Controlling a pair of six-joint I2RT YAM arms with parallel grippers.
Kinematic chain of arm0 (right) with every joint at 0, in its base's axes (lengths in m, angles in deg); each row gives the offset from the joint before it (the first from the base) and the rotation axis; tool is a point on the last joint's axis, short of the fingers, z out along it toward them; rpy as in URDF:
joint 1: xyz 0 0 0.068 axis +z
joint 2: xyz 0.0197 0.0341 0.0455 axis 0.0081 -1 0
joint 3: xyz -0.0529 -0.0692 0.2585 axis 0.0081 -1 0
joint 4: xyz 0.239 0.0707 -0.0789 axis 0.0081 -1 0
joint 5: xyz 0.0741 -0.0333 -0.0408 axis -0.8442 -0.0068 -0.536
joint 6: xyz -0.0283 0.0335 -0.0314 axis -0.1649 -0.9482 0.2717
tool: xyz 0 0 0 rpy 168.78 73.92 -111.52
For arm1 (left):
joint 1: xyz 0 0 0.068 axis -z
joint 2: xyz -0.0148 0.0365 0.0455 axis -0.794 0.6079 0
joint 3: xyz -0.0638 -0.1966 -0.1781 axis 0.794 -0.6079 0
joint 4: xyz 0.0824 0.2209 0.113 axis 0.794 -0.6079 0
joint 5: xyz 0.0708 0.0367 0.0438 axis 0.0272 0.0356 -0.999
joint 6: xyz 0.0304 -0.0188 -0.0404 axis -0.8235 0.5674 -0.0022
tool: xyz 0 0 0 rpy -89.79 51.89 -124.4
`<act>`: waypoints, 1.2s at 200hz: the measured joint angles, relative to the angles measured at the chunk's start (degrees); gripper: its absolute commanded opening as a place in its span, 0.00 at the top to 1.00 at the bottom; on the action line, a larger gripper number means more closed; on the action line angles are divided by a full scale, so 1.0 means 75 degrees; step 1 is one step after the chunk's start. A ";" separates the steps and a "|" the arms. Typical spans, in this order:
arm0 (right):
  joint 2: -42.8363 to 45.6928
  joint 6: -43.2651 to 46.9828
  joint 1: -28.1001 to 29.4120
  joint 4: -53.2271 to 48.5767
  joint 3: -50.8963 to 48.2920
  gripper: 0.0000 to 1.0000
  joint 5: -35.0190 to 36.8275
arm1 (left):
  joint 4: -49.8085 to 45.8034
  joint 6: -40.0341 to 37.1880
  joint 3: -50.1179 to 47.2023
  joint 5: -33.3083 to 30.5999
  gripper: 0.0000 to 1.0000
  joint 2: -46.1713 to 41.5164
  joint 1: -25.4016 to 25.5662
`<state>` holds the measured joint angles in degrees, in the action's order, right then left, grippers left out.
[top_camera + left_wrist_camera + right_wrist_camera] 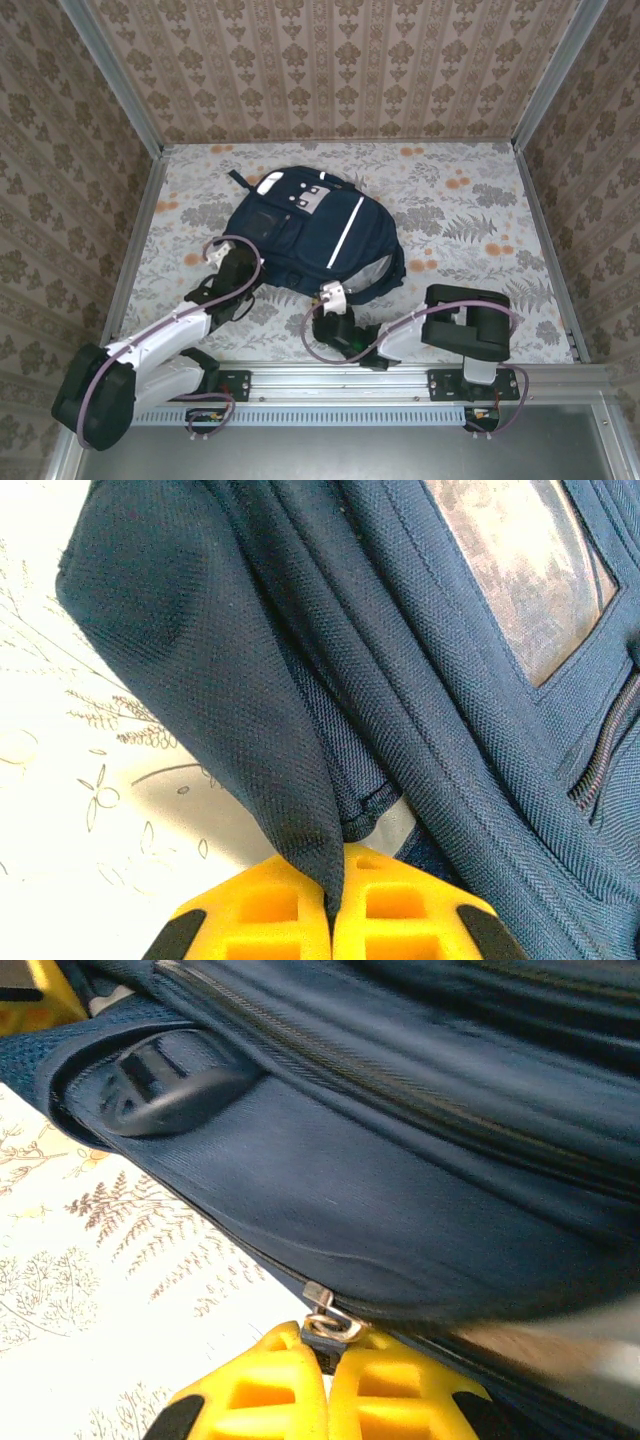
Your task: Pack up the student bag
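My left claw [335,905] is pinched shut on a fold of the bag [400,680]. The navy cloth rises from between my 2 yellow fingers [270,915]. To the right of that fold is a grey panel [530,570] sewn into the bag's face, and to the left of it lies the flowered bench [80,810].

My right claw [325,1360] is closed narrow on the zip pull [325,1322], a small metal tab at the bag's near edge, with the zip running off along the seam. Further up that side of the bag sits a dark plastic buckle [165,1090].

From the top view, the bag [310,235] lies flat at the middle of the bench [480,200]. Its white stripe [350,230] slants across it, and its pale patch [310,200] is at the far end. My left claw grips the bag's near-left corner and my right claw its near edge.
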<state>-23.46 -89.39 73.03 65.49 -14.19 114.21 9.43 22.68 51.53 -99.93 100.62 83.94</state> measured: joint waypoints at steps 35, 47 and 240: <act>0.0901 -0.0475 0.0023 -0.0469 -0.0720 1.00 0.0137 | 0.0050 -0.0286 0.0000 0.0801 1.00 0.0032 -0.1029; 0.1189 -0.0644 0.0032 -0.0720 -0.0935 1.00 0.0280 | 0.0055 -0.0420 0.0035 0.0994 1.00 0.0143 -0.1355; 0.2294 -0.0507 0.0239 -0.2218 -0.1035 0.63 0.0420 | -0.1049 0.0353 -0.0673 -0.0213 0.53 -0.1466 0.2632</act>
<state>-6.26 -93.19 74.82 48.86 -21.95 117.36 1.56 25.32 46.48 -101.52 89.63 103.68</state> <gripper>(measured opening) 0.360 0.470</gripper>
